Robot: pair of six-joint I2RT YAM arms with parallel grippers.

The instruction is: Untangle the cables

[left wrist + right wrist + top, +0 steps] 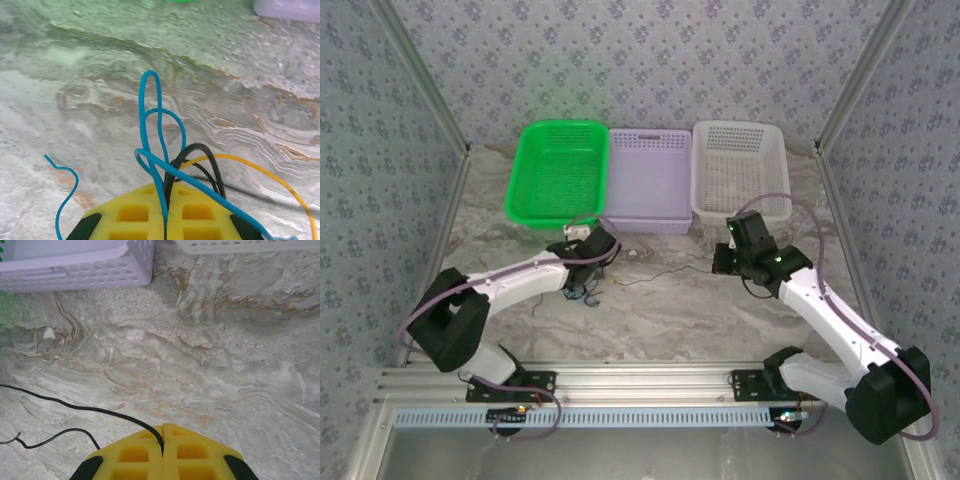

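Both grippers are above the marbled grey counter (650,320), in front of the three baskets along its far edge: a green plastic mesh basket (560,125), a lavender plastic basket (648,133) and a white plastic mesh basket (740,125). All three look empty from above.

The left end effector (165,200) has its yellow pads pressed together, and the thin blue cable (150,100) runs straight down into the seam between them, so it is clamped on that one. A tall blue loop stands up above the pads. The thin black cable (200,150) arches up right beside it, and I cannot tell whether it is pinched too. The thin yellow-orange cable (260,175) sweeps off in a wide arc towards the counter's right side. A loose blue curl lies on the counter to the left.

The right end effector (163,437) is also together, nipping the black cable, which in this view trails away across the counter towards the left arm. From above, that black line stretches between the two arms near the middle of the counter, with the knot of cables (585,290) bunched at the left end effector.

As for progress, this looks early. Blue, black and yellow-orange cross one another at the left pads, nothing is sorted into a basket, and the strands are not yet separated. What remains, I'd judge, is working the black one free of the bundle and then the other two.
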